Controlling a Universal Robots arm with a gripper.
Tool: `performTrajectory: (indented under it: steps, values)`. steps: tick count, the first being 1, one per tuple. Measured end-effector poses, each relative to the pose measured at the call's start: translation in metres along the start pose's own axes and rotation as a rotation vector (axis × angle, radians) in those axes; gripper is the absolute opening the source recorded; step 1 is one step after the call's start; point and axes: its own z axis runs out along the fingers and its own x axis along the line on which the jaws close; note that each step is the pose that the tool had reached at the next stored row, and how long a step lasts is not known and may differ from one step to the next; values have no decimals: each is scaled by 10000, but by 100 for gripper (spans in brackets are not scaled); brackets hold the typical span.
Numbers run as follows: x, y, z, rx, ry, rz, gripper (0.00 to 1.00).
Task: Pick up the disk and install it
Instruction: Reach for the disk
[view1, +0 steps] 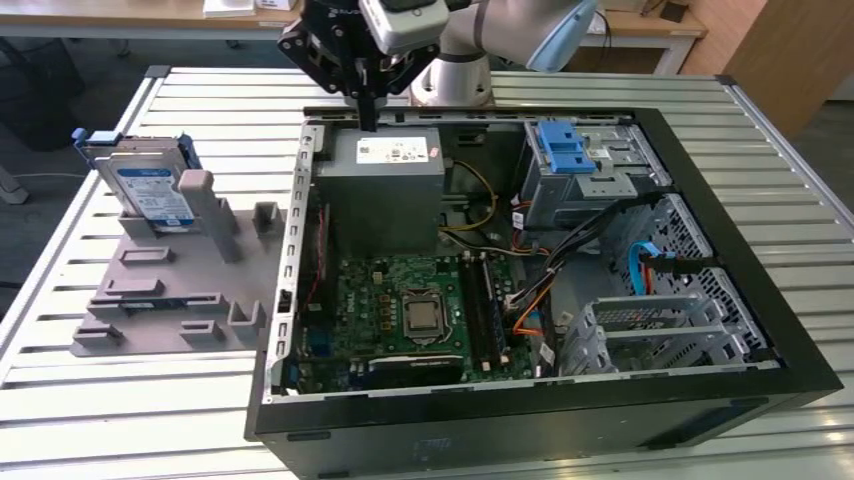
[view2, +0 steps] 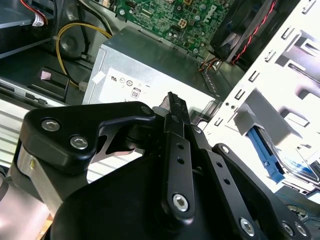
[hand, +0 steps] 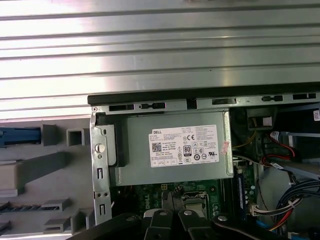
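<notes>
**Disk in its stand, gripper empty over the case**

The disk (view1: 144, 188), its white-and-blue label facing out, stands upright in a grey stand (view1: 160, 290) on the slatted metal tabletop (view1: 80, 400). It is at the exterior view's left, outside the open case (view1: 747, 330). The gripper (view1: 363, 115) is well apart from it, clenched on nothing. It points straight down just above the power supply (view1: 384, 180), which has a white printed sticker, at the case's far edge. Wooden furniture stands behind the arm.
</notes>
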Motion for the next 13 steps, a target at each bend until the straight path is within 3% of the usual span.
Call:
performTrajectory:
  steps: [13]
  values:
    - [24,-2,3,0,0,0,11]
